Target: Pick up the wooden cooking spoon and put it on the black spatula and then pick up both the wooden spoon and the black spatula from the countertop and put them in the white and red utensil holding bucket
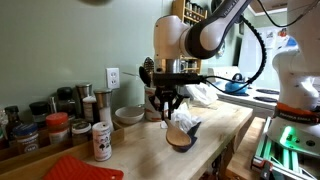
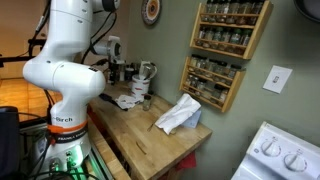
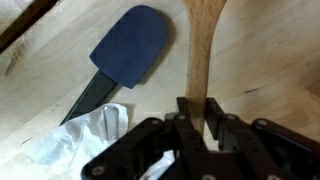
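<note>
Wrist view shows the gripper (image 3: 199,118) clamped on the handle of the wooden spoon (image 3: 202,50), just beside the black spatula (image 3: 130,45) on the countertop (image 3: 270,60); light, stiff wood, likely best held mid-handle to avoid swinging

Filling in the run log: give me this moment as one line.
gripper: shut on spoon handle | spatula: flat on counter, apart from spoon

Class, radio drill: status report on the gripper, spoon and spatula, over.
Gripper shut on wooden spoon handle. Black spatula lies beside it, not gripped. White cloth crowds spatula's handle end.
</note>
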`<action>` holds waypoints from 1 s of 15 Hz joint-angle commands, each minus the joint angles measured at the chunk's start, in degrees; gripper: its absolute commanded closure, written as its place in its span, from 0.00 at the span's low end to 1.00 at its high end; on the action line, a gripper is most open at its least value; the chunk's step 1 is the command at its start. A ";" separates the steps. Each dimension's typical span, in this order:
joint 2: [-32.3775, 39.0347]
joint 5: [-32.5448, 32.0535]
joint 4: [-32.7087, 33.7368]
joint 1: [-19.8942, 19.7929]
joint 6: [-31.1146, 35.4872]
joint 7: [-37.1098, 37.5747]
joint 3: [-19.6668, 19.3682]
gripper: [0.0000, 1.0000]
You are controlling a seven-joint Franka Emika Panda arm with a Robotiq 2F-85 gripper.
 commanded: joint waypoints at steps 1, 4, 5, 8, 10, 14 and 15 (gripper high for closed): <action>-2.48 -1.17 -1.29 -2.14 -5.35 7.31 1.31 0.94; -2.85 -1.67 -1.86 -2.07 -4.18 8.00 1.14 0.94; 0.06 -0.67 0.11 -2.48 -0.18 0.44 2.49 0.94; 0.06 -0.67 0.12 -2.48 -0.18 0.44 2.49 0.77; 0.06 -0.67 0.12 -2.48 -0.18 0.43 2.49 0.77; -0.36 -1.88 0.11 -4.04 -4.40 7.54 2.80 0.94; -0.61 -0.91 -0.28 -4.68 -4.30 9.38 3.00 0.94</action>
